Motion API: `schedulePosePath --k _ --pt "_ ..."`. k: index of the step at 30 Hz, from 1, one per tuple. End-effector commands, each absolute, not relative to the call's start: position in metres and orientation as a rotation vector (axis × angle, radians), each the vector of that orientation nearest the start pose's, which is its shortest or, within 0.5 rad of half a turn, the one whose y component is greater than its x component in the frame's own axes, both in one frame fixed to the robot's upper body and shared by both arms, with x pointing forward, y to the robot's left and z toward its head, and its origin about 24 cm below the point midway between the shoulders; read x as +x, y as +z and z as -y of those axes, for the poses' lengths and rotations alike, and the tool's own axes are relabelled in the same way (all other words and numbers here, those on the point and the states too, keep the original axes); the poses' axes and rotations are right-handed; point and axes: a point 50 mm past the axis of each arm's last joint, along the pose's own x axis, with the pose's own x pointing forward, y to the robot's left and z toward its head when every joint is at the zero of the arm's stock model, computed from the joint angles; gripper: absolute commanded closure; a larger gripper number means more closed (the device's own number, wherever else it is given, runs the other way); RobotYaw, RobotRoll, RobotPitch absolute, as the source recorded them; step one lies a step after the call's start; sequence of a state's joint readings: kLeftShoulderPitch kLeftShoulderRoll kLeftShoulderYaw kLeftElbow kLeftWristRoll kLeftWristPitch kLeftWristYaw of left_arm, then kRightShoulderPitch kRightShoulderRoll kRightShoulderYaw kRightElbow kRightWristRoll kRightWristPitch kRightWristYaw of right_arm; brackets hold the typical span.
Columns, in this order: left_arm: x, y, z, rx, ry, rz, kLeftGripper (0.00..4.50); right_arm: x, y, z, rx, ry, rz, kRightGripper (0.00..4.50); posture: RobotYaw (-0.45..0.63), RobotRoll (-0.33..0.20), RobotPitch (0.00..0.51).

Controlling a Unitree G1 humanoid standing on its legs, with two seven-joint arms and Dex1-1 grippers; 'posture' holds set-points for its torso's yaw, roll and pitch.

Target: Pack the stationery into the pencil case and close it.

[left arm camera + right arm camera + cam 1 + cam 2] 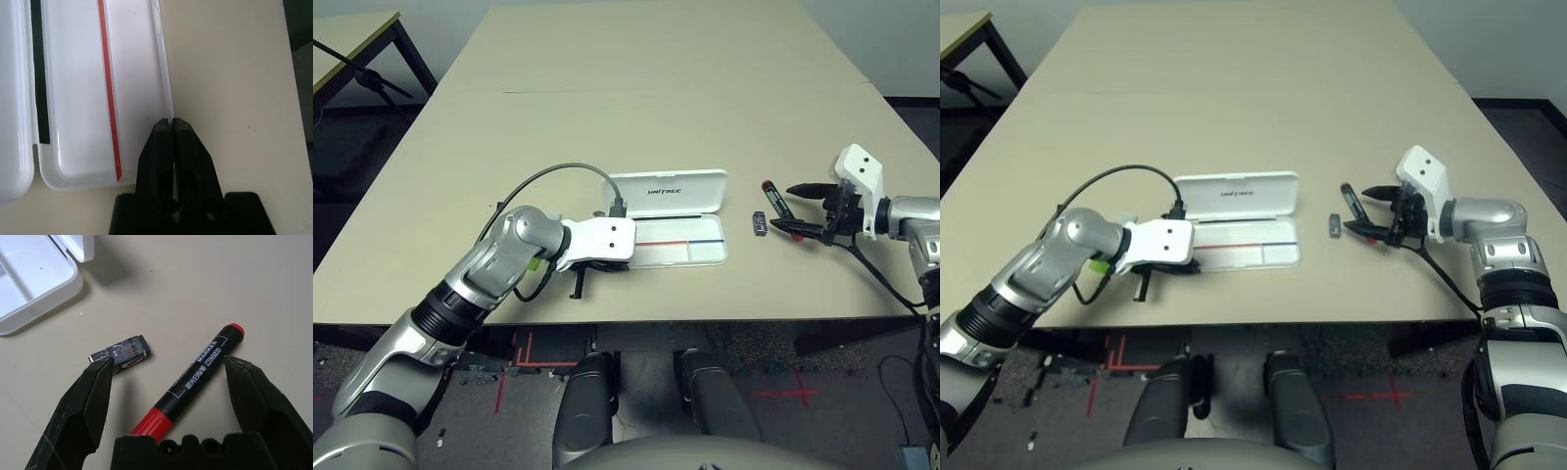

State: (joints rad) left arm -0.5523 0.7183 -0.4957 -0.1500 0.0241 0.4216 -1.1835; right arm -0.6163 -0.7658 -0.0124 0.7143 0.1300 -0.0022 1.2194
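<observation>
The white pencil case [690, 253] lies open mid-table, its lettered lid [671, 189] folded back and a red-and-blue line across the tray [78, 98]. My left gripper [171, 125] is shut on the tray's front rim near the left corner. A bit of the lime-green highlighter [536, 262] shows under my left wrist. Right of the case lie the red marker [195, 377] and the small dark piece [120, 352]. My right gripper [165, 362] is open, straddling the marker just above the table, one finger [93, 396] beside the dark piece.
A black cable [548, 176] loops from my left wrist over the table. The table's front edge [705, 321] runs close to the case. A second table [352, 34] with a black stand sits at the far left.
</observation>
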Motion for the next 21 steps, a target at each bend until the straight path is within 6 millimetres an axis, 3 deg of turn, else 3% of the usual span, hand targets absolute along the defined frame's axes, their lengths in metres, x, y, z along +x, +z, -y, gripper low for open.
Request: schedulePosePath --k 1,10,11,21 --pt "0.274 0.123 -0.131 0.889 -1.374 -0.408 3.73 0.322 0.126 0.291 -0.435 0.875 -0.340 0.00 -0.01 0.000 0.138" --pt "0.270 0.143 -0.137 0.840 -1.354 -0.339 0.22 0.324 0.126 0.290 -0.437 0.877 -0.336 0.00 0.00 0.000 0.132" --pt "0.270 0.147 -0.138 0.825 -1.350 -0.321 0.07 0.324 0.127 0.290 -0.439 0.878 -0.335 0.00 0.00 0.000 0.132" --pt "0.263 0.183 -0.154 0.737 -1.305 -0.179 0.07 0.321 0.148 0.295 -0.389 0.857 -0.287 0.00 0.00 0.000 0.129"
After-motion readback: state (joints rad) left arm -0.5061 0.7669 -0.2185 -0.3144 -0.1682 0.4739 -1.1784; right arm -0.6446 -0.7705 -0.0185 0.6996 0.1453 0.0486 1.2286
